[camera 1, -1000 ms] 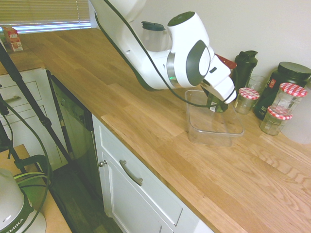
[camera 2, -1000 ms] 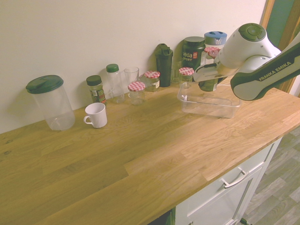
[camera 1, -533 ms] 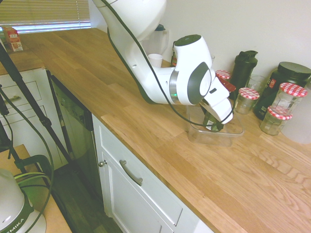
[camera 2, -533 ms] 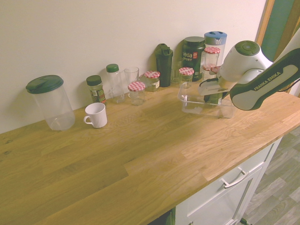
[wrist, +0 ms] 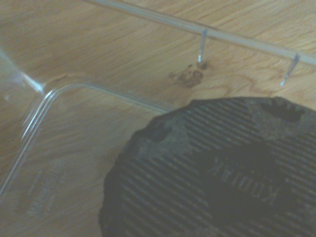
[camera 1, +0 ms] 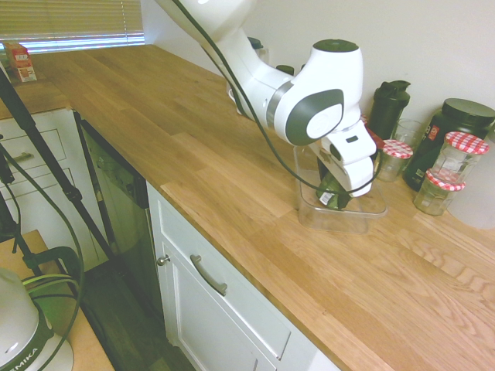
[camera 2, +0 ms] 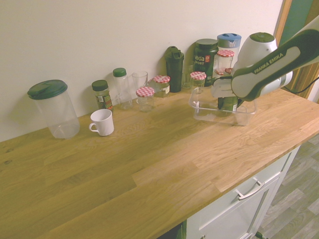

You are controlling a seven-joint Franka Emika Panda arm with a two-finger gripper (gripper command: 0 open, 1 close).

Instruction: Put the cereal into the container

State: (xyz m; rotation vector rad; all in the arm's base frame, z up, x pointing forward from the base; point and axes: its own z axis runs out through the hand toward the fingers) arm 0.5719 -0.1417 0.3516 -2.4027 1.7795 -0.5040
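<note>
The cereal (camera 1: 330,193) is a squat green cup with a printed label. It hangs low inside the container (camera 1: 345,219), a clear plastic tub on the wooden counter. My gripper (camera 1: 335,181) comes down from above and is shut on the cup's top. From the other side, the cereal (camera 2: 229,105) stands within the walls of the container (camera 2: 204,112), under the gripper (camera 2: 228,98). The wrist view is filled by the cup's dark ribbed lid (wrist: 212,173), with the container's rounded corner (wrist: 47,96) beside it. Whether the cup touches the tub floor cannot be told.
Behind the tub stand jars with checkered lids (camera 1: 394,158), a black shaker bottle (camera 1: 389,108) and a dark tub (camera 1: 452,127). Further along the wall are a drinking glass (camera 2: 140,82), green-capped bottles (camera 2: 119,87), a white mug (camera 2: 102,122) and a large clear canister (camera 2: 54,108).
The arm has come down and swung over the tub, carrying the cup from above the rim to low inside the container. The grip has stayed shut.
</note>
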